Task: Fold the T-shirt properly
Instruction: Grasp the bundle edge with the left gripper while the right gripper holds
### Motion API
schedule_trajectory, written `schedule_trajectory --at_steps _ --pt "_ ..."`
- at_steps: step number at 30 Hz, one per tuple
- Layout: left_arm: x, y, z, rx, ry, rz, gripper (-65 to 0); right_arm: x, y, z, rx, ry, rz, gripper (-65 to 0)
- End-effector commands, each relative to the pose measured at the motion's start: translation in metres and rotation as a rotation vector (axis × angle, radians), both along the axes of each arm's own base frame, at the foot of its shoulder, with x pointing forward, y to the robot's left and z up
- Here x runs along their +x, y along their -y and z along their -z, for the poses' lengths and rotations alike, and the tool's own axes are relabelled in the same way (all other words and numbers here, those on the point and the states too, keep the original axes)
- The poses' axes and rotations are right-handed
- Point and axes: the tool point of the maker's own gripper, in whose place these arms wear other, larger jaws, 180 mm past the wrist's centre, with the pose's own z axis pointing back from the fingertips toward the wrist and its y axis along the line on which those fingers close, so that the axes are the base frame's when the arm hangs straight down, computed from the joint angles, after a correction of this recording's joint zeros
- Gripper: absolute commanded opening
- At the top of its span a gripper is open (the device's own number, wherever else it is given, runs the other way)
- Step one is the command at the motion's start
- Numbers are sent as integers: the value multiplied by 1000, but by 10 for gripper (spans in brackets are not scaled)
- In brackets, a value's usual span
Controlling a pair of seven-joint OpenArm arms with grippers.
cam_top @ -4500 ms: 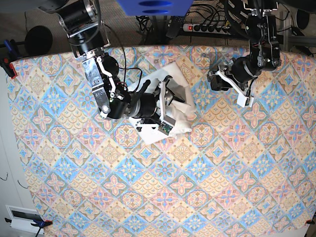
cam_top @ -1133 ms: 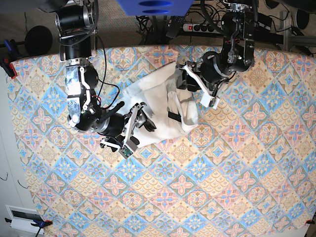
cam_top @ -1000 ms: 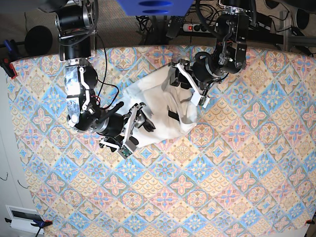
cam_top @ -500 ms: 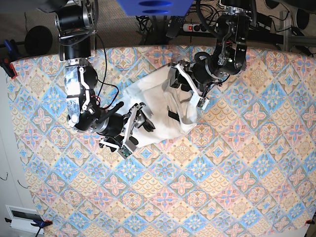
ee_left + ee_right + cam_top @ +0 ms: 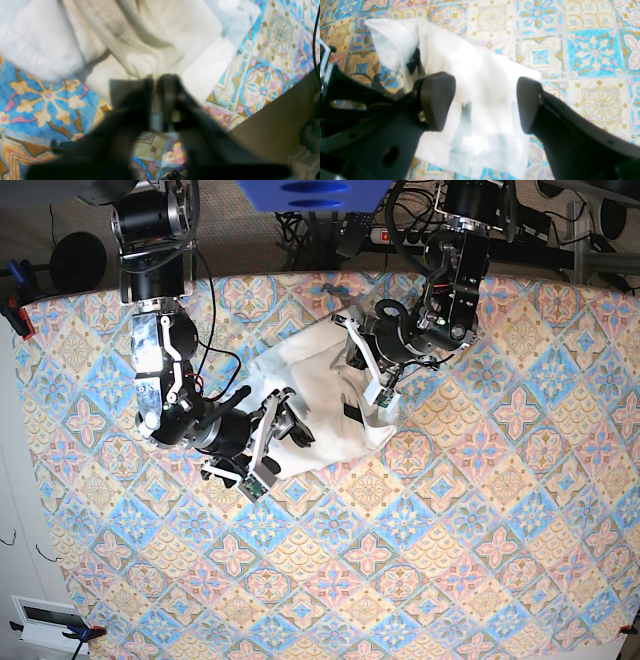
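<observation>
The T-shirt (image 5: 325, 395) lies bunched and partly folded on the patterned tablecloth (image 5: 450, 530), nearer the far edge of the tabletop than the near one, roughly midway between its left and right edges. Mostly plain white cloth shows; a small black mark is visible.

The left gripper (image 5: 160, 80) has its jaws pinched together on a ridge of the white fabric, seemingly so that this fold can be lifted or drawn out without slipping. In the base view it sits at the shirt's far right side, low against the cloth.

The right gripper (image 5: 485, 105) hangs over the shirt's near left portion with its fingers (image 5: 437, 100) spread wide and nothing between them. My guess is that it waits there to take a second hold, so the shirt can be stretched flat between both arms.
</observation>
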Motion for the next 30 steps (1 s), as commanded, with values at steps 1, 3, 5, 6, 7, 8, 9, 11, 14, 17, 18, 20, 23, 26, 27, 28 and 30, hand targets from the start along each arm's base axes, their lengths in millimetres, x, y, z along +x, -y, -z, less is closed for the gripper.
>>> schedule_trajectory --at_steps 1,3,5,6,7,8,9,11,14,17,18,20,23,26,27,28,30 --pt "11 4 -16 -26 56 -4 -650 11 -3 -20 36 59 -2 -250" --pt "12 4 -25 -36 80 -4 -650 11 -3 -20 36 59 -2 -250" --pt "9 3 -33 -44 106 -14 -650 11 -3 -20 36 59 -2 -250" --pt "9 -2 -38 -51 127 -35 -650 11 -3 -20 36 59 -2 -250" --pt "6 -5 -40 -55 134 -50 -650 11 -3 -20 36 59 -2 -250" --pt "3 -7 -42 -59 140 -60 -650 11 -3 -20 36 59 -2 -250" --pt "1 -8 -42 -60 140 -65 -650 11 -3 -20 36 59 -2 -250" --pt "-2 -9 -41 -61 137 -67 -650 11 -3 -20 36 59 -2 -250" --pt "-4 -8 -39 -48 129 -58 -619 11 -3 -20 36 59 -3 -250" --pt "-8 -8 -37 -48 120 -58 -454 10 -4 -20 35 59 -6 -250" --pt "-8 -8 -37 -47 119 -58 -404 10 -4 -20 35 59 -6 -250" --pt "-9 -12 -35 -33 119 -51 -317 11 -4 -20 36 59 -5 -250" --pt "-12 -5 -32 -30 110 -12 -295 11 -3 -20 36 59 -3 -250" --pt "-9 -1 -24 -26 95 2 -295 10 -4 -20 35 59 -6 -250" --pt "-8 0 -20 -25 85 7 -295 10 -4 -20 35 59 -6 -250" --pt "-10 3 -15 -25 70 15 -295 10 -4 -20 35 59 -6 -250" --pt "-4 9 -17 -29 84 31 -295 10 -4 -20 35 59 -6 -250"
